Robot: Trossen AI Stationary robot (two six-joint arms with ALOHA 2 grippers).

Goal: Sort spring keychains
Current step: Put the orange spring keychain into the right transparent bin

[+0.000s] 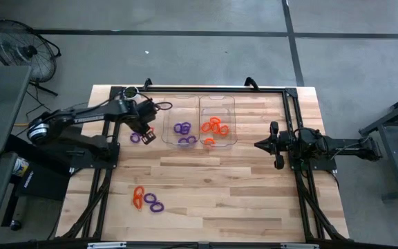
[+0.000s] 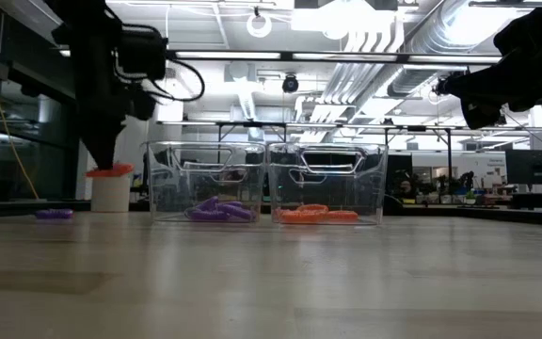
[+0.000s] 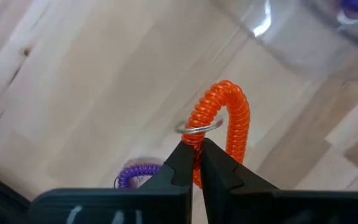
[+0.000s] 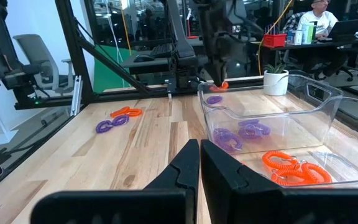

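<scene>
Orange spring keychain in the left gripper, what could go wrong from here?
The left gripper pinches the orange keychain only at one end, near its metal ring, so it could slip. It hangs beside the purple tray, while the orange tray lies beyond, so it might land with the wrong colour.

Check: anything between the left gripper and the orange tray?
Yes. In the high view the clear tray of purple keychains sits between the left gripper, shut on an orange keychain, and the orange tray.

Pale wooden table (image 1: 240, 200), two clear trays (image 1: 199, 121) side by side, loose spring keychains (image 1: 148, 199) near its front
</scene>
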